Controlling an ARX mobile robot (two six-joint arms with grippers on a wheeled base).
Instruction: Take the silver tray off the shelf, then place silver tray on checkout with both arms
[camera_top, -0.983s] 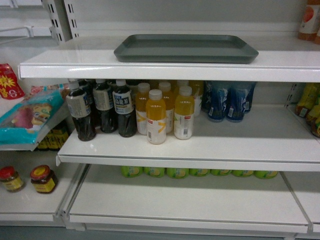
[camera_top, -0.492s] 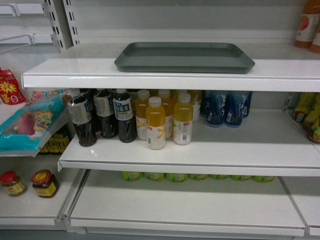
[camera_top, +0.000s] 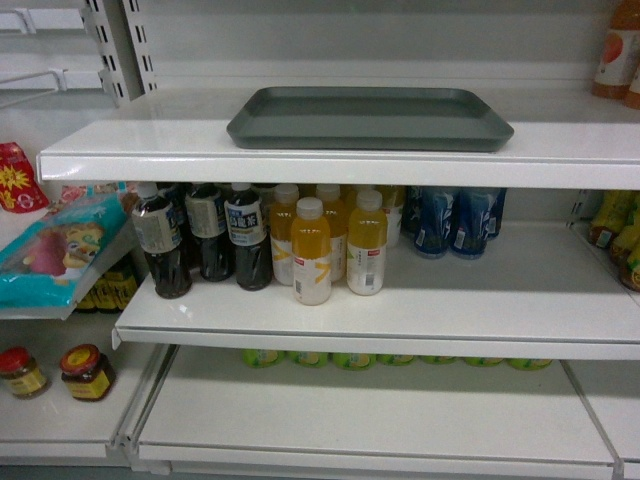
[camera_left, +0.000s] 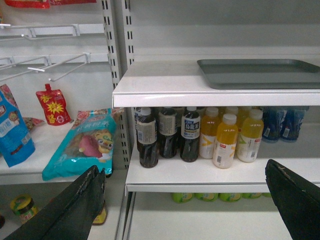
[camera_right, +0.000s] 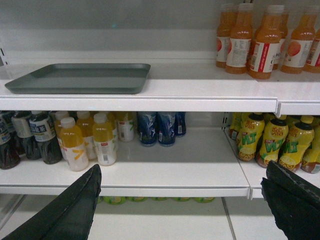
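Shifted slightly in head view since half a second ago: silver tray (camera_top: 370, 117) and shelf (camera_top: 340, 155) now a touch lower in frame, shelf lip reaching nearer left edge; tray not displaced on board. Lies flat on top shelf, near front lip, untouched. Left gripper (camera_left: 185, 200) spread wide, fingers (camera_left: 75, 205) low and well short of shelf, nothing held. Right gripper (camera_right: 185, 200) likewise wide open, empty, below and near side of tray. Dark tea bottles (camera_top: 205, 235) and yellow drink bottles (camera_top: 335, 245) on next shelf down.
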